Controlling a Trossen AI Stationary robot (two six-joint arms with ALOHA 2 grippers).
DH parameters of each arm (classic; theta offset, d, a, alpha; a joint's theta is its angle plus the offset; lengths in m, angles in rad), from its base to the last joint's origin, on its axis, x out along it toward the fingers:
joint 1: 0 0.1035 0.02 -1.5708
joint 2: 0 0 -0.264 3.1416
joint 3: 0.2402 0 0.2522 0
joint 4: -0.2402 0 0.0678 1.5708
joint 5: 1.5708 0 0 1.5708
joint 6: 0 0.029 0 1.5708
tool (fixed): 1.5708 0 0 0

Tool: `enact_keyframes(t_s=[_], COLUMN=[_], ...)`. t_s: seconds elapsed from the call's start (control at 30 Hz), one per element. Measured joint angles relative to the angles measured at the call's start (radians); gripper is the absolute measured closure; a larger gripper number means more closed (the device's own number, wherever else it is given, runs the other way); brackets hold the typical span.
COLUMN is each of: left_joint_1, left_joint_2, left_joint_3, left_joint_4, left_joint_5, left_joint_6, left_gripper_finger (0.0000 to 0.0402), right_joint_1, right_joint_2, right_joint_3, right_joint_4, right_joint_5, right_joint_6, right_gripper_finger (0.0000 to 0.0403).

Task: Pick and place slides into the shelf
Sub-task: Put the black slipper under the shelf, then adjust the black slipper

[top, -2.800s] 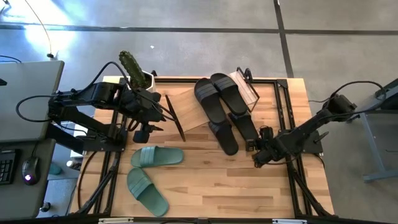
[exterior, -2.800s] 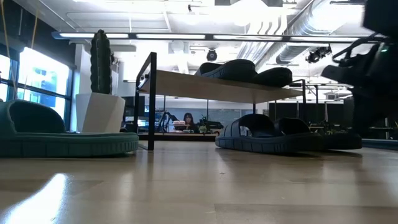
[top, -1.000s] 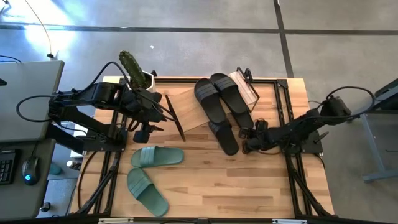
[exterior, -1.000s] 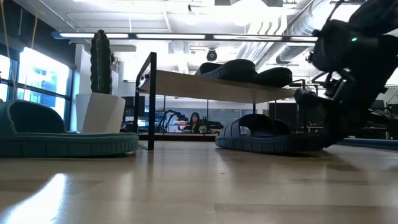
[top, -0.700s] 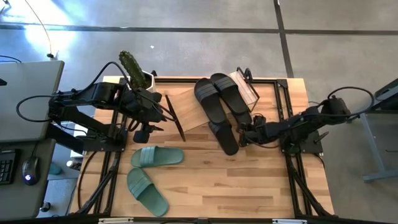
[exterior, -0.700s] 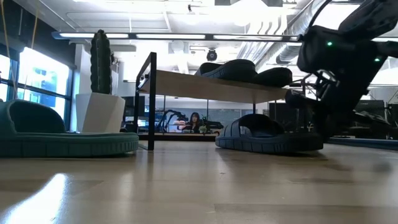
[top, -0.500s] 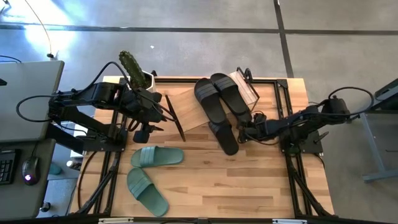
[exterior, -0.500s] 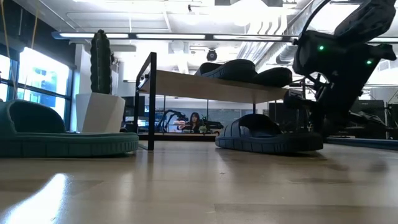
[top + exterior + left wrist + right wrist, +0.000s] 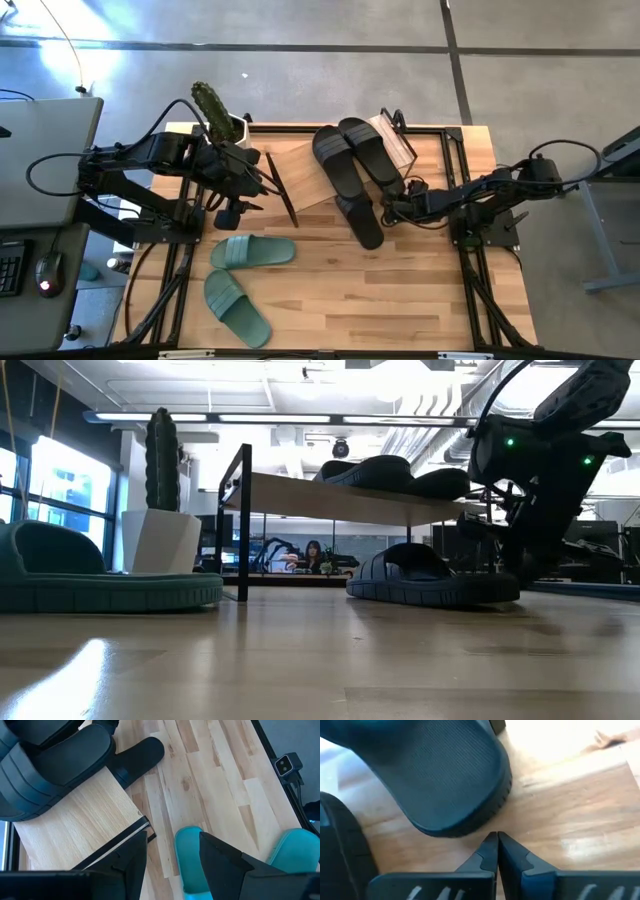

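The shelf (image 9: pixel 305 175) is a light wooden board on a black wire frame, and two black slides (image 9: pixel 350 155) lie on top of it. Two more black slides (image 9: pixel 362 220) rest sole-down on the table at its right end. Two sage green slides (image 9: pixel 252 250) lie near the table's left near corner. My right gripper (image 9: pixel 496 840) is shut, low over the table, its tips at the rounded end of a black slide (image 9: pixel 450 780). My left gripper (image 9: pixel 172 865) is open and hovers by the shelf's left end (image 9: pixel 80 830). My right gripper's shut fingertips (image 9: pixel 490 845) come in steeply downward from the table's right, up to the rim of the black slide's rounded end (image 9: pixel 487 822), which lies flat on the table. Whether they touch it, I cannot tell.
A white pot with a cactus (image 9: pixel 225 122) stands at the far left corner, behind the shelf. Bare wood lies across the table's near half (image 9: pixel 380 300), to the right of the green slides. The low view shows a person far off in the room beyond the table.
My right gripper has moved toward the table's left and a little toward its far edge, low over the wood, up to the black slides beside the shelf. The right black slide on the table has been pushed farther in under the shelf; the other slides and the left arm have kept still.
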Motion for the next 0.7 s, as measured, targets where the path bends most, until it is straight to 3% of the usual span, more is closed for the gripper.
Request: enact_keyframes(t_s=[0.23,0.4,0.53,0.7], left_joint_1=[0.000,0.000,0.000,0.000], left_joint_2=[0.000,0.000,0.000,0.000], left_joint_3=[0.000,0.000,0.000,0.000], left_joint_4=[-0.001,-0.001,-0.001,-0.001], left_joint_5=[0.000,0.000,0.000,0.000], left_joint_6=[-0.001,-0.002,-0.002,-0.002], left_gripper_finger=[0.0236,0.0236,0.0236,0.0236], right_joint_1=[0.083,0.184,0.275,0.394], right_joint_2=[-0.044,-0.112,-0.164,-0.183], right_joint_3=[0.006,0.091,0.211,0.362], right_joint_4=[-0.018,-0.180,-0.288,-0.282], right_joint_5=[-0.016,0.000,-0.011,-0.114], right_joint_6=[0.006,-0.001,-0.142,-0.327], right_gripper_finger=[0.0403,0.0403,0.0403,0.0403])
